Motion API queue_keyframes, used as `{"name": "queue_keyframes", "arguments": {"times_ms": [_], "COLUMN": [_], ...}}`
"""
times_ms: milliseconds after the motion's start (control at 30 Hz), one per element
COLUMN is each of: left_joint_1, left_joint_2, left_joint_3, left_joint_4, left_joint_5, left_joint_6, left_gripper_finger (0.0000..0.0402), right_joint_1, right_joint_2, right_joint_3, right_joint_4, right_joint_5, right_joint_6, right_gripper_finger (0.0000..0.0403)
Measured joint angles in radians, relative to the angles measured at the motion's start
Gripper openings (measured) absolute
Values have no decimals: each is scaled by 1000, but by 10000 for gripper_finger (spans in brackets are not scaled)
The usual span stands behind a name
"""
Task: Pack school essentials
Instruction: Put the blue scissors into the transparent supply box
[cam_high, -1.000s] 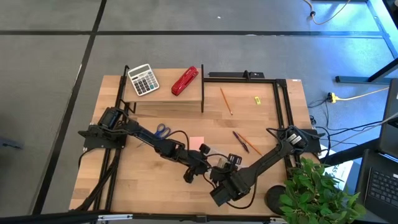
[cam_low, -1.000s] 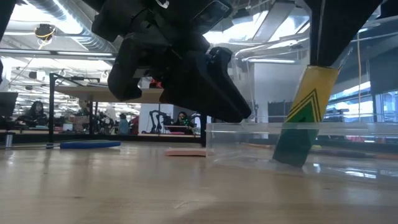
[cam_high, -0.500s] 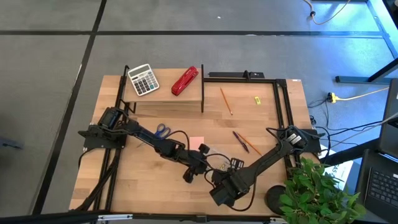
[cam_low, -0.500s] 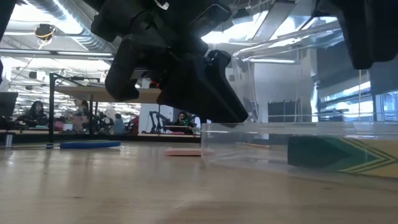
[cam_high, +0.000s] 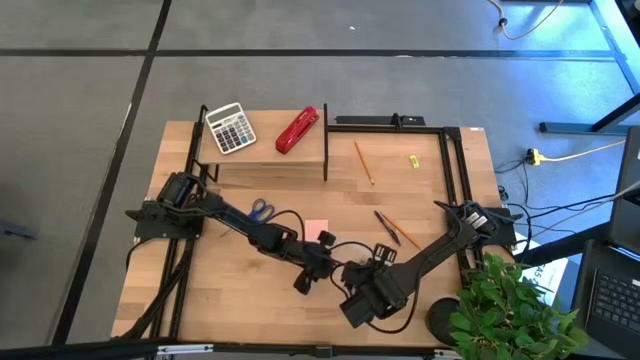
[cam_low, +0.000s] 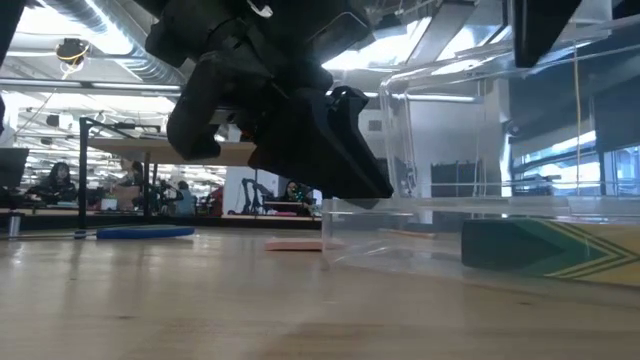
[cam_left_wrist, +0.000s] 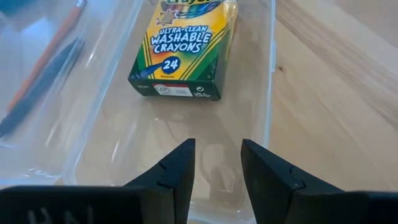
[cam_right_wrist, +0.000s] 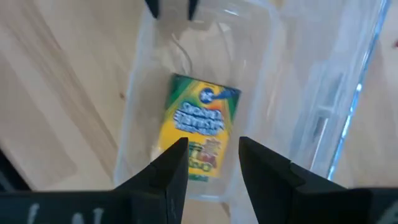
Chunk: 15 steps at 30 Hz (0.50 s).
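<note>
A green-and-yellow crayon box (cam_left_wrist: 186, 50) (cam_right_wrist: 199, 137) (cam_low: 545, 250) lies flat on the floor of a clear plastic bin (cam_left_wrist: 270, 93) (cam_low: 400, 205). My right gripper (cam_right_wrist: 213, 144) (cam_high: 372, 283) hangs open above the box, clear of it. At the bin's other end, my left gripper (cam_left_wrist: 217, 146) (cam_high: 318, 272) is open over the end wall. Blue-handled scissors (cam_high: 261, 209), a pink pad (cam_high: 315, 230), a pen beside an orange pencil (cam_high: 390, 228), another pencil (cam_high: 363, 162) and a yellow piece (cam_high: 413, 161) lie on the table. My left gripper stands over the bin's end wall (cam_left_wrist: 205, 205), fingers pointing along the bin. Whether the fingers touch the rim I cannot tell.
A calculator (cam_high: 231, 127) and a red stapler (cam_high: 297, 130) sit on a low shelf at the far left. A black frame (cam_high: 450, 160) borders the table's far-right part. A potted plant (cam_high: 510, 305) stands at the near right corner. People sit far back in the room.
The crayon box, held tilted upright in the bin a second ago, has come down flat on the bin's floor. My right gripper has let it go and risen above it, shifting slightly toward the far edge.
</note>
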Motion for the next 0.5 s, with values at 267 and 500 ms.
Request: {"name": "queue_keyframes", "arguments": {"times_ms": [267,500], "left_joint_1": [-42,-75], "left_joint_2": [0,0], "left_joint_3": [0,0], "left_joint_4": [-4,-7], "left_joint_5": [0,1], "left_joint_6": [-34,-130], "left_gripper_finger": [124,124], "right_joint_1": [1,1], "right_joint_2": [0,0], "right_joint_3": [2,2], "right_joint_4": [-75,-74], "right_joint_5": [60,172], "right_joint_6": [-7,-77], "right_gripper_finger": [145,145]}}
